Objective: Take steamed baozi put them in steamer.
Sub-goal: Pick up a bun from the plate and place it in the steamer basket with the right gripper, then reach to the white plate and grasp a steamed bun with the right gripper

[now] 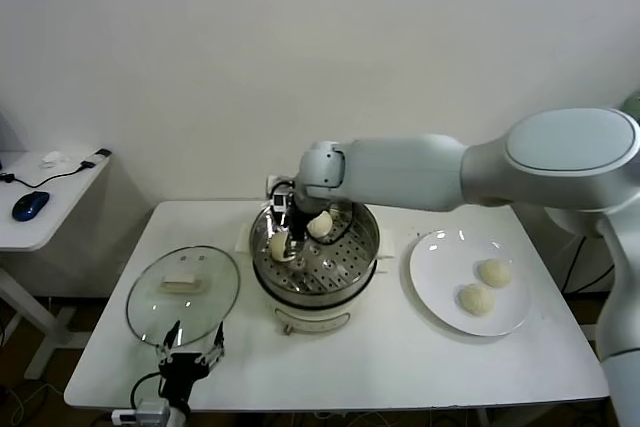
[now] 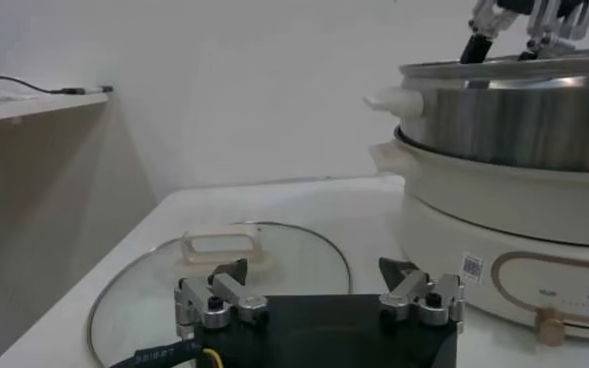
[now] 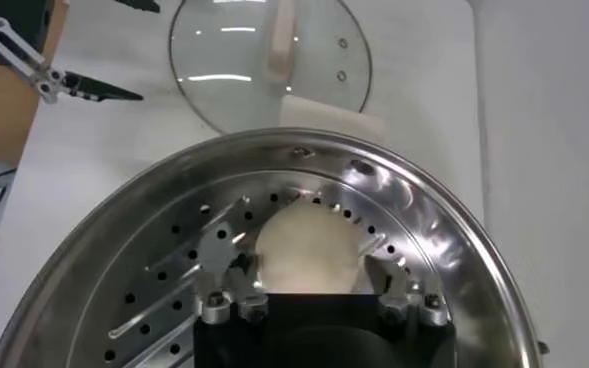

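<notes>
The steamer point(image 1: 345, 285) stands mid-table, its steel rim also showing in the right wrist view point(image 3: 444, 230) and its side in the left wrist view point(image 2: 514, 120). Two steamed baozi lie on its perforated tray, one at the back point(image 1: 321, 224) and one at the left point(image 1: 279, 246). My right gripper point(image 1: 287, 234) reaches into the pot and is open, with its fingers on either side of the left bun point(image 3: 309, 245), which rests on the tray. Two more baozi point(image 1: 494, 272) point(image 1: 475, 298) lie on the white plate point(image 1: 440, 252). My left gripper point(image 1: 190, 352) point(image 2: 314, 270) is open and empty, low by the glass lid.
The round glass lid point(image 1: 150, 302) lies flat left of the steamer, just ahead of my left gripper point(image 3: 74, 85). A side table with a blue mouse point(image 1: 30, 205) stands at far left. The wall runs close behind the table.
</notes>
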